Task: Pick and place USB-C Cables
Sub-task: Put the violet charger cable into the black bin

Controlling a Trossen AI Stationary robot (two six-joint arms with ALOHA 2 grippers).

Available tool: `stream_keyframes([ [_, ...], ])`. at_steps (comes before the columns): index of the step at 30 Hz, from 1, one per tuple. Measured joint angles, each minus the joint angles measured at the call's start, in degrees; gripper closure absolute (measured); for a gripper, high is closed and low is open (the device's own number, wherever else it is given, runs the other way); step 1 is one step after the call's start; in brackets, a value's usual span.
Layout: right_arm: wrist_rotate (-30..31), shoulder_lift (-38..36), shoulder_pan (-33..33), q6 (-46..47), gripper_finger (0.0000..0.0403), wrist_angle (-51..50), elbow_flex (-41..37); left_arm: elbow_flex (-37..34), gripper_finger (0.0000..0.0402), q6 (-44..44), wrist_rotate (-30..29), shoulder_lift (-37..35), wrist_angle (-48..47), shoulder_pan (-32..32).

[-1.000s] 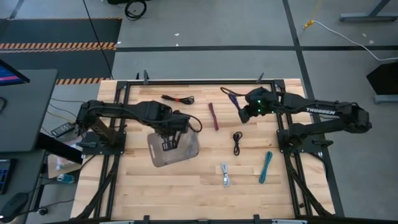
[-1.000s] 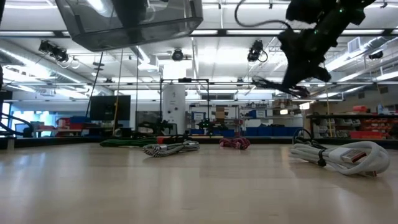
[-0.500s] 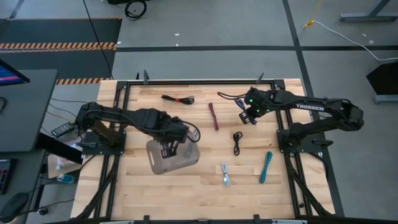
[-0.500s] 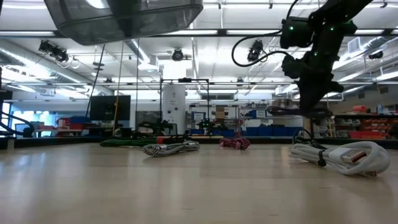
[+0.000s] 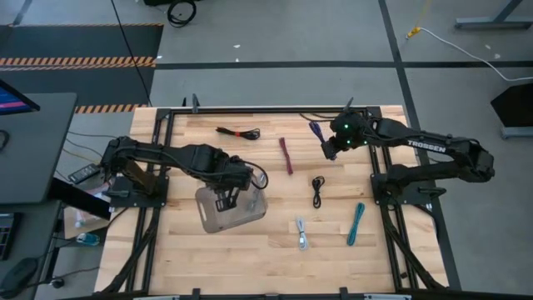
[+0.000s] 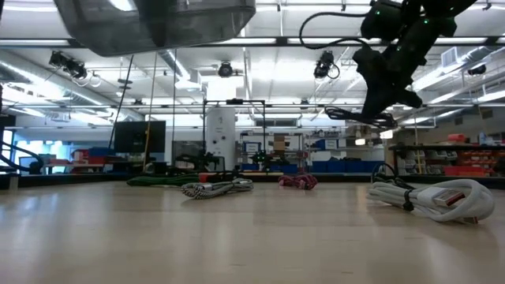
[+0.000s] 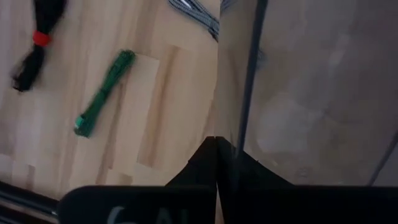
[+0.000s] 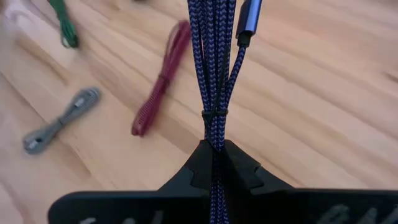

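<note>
My left gripper (image 5: pixel 225 198) is shut on a translucent grey tray (image 5: pixel 233 208), which hangs in the air over the table's left-middle and shows at the top of the low view (image 6: pixel 158 24). My right gripper (image 5: pixel 326 143), near the far right, is shut on a purple USB-C cable (image 5: pixel 316 130). Flat on the wood lie a black-red cable (image 5: pixel 237 132), a maroon one (image 5: pixel 286 156), a black one (image 5: pixel 317 191), a whitish one (image 5: pixel 301 233) and a teal one (image 5: pixel 356 223). The left wrist view also shows a green cable (image 7: pixel 104 93). My left gripper grips one side wall of the tray at its top rim (image 7: pixel 239 124), one finger inside the tray and one outside. The fingers come from above, pointing down. The tray hangs below them, lifted clear of the table. My right gripper pinches the purple cable's folded bundle (image 8: pixel 213 134) between its two fingers, just behind the thin tie around the strands. The bundle runs out ahead along the fingers, which slant down. It juts out roughly level (image 6: pixel 355 117), clear of the table, with a connector (image 8: pixel 249 18) at its free end.
A black frame (image 5: pixel 250 108) borders the wooden table top. Bare wood lies along the near edge (image 5: pixel 250 258). In the low view the whitish cable (image 6: pixel 430 197) lies close to the camera, and a workshop room shows behind the table.
My right gripper has moved only a little, still shut on the purple cable, whose free end has moved with it.
</note>
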Motion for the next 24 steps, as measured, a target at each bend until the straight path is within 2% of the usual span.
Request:
stream_keyframes([
  [9, -2.8, 0.0, -2.5, 1.0, 0.0386, 1.2, -0.6, 0.0, 0.0398, -0.9, -0.9, 0.0, -0.4, -1.0],
  [14, -7.8, 0.2, 1.5, 2.7, 0.0386, 11.7, -0.6, 0.0, 0.0398, 2.2, -1.8, 0.0, 4.3, 1.1],
  [18, -8.3, -0.7, 6.0, 5.3, 0.0386, 19.0, -0.6, 0.0, 0.0398, 6.5, -1.2, 0.6, 9.0, 3.3],
  [24, -8.2, -5.3, 11.0, 6.9, 0.0386, 28.9, -0.6, 0.0, 0.0398, 9.9, 2.6, 3.8, 5.7, 6.0],
])
